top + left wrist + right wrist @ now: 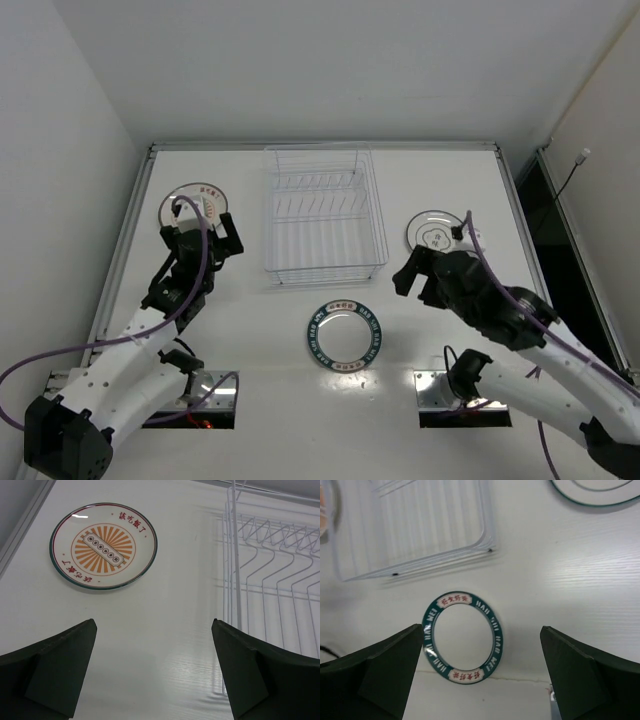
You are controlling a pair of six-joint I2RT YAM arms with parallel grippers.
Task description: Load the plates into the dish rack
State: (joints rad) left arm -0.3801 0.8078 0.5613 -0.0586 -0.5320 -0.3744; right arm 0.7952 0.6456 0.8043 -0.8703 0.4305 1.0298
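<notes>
The pale wire dish rack [325,270] stands at the table's middle back with no plate in it. The plate with red-orange marks [188,200] lies flat left of it, and my open, empty left gripper [205,238] hovers at its near edge. In the left wrist view the plate [103,545] lies ahead and the rack [237,580] is on the right, with the gripper [155,670] over bare table. The white plate with a dark motif [435,232] lies right of the rack. The teal-rimmed plate [345,335] lies in front. My right gripper [412,282] is open above and right of it [463,636].
The right wrist view shows the rack's front corner [440,562] at upper left and the motif plate's edge [600,492] at top right, with the right gripper [477,675] over the table. Raised table rails [130,230] run along the sides. Arm bases sit at the near edge.
</notes>
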